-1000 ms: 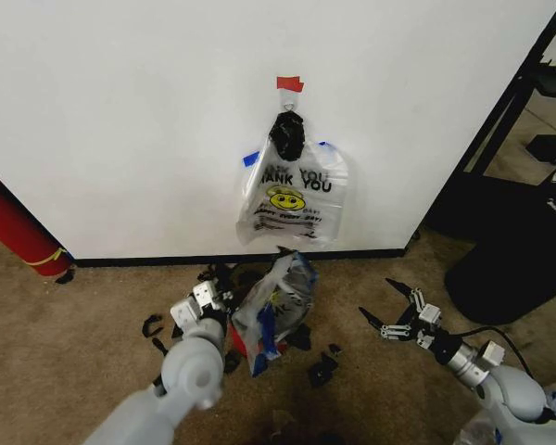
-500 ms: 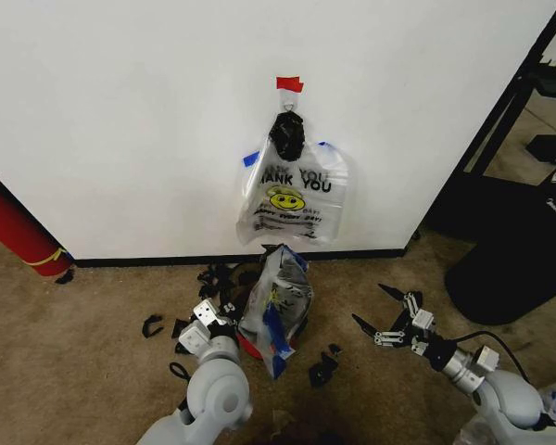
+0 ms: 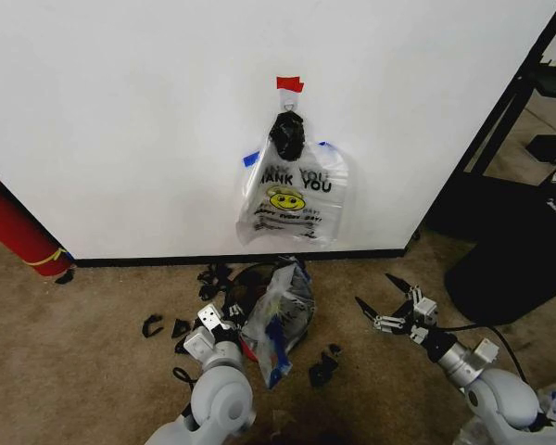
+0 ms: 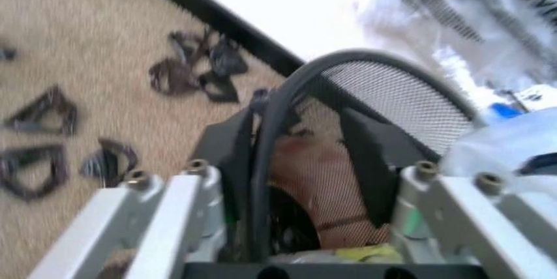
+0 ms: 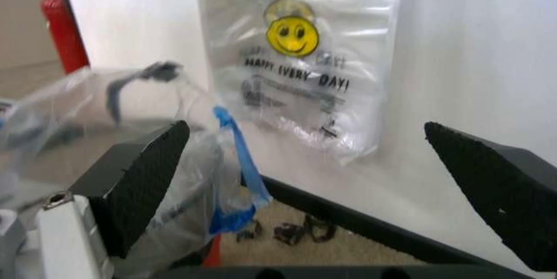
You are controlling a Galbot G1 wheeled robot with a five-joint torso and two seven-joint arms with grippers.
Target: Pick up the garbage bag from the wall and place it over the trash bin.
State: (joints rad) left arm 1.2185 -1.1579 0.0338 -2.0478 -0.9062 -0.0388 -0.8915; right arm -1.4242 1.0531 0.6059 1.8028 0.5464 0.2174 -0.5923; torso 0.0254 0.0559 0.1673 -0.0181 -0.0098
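Thin clear plastic is what I am working with, so I expect the garbage bag point(image 3: 280, 322) to be nearly weightless, limp and slippery; I judge a blue-edged rim or handle the best place to pinch it.

From the head camera, that bag sits crumpled on the trash bin point(image 3: 252, 281), whose dark rim peeks out behind it near the black baseboard of the wall point(image 3: 120, 120). My left claw point(image 3: 217, 326) is up at the bin's rim, right against the bag's side; I cannot tell from here whether it is pinching anything. My right claw point(image 3: 391, 308) hovers apart from the bag, spread wide and empty. A bunch of like bags point(image 3: 294, 197) hangs under a black knot point(image 3: 287, 135) below a bit of red tape point(image 3: 289, 83).

Left wrist camera: the left claw straddles the bin's dark rim with mesh inside, clear plastic at one side, and black scraps point(image 4: 195, 70) on the carpet. It gives the bin's inside, which the head camera hides.

Right wrist camera: two black pads stand far apart, framing the hanging bags and the loose bag's blue strip point(image 5: 237, 161)
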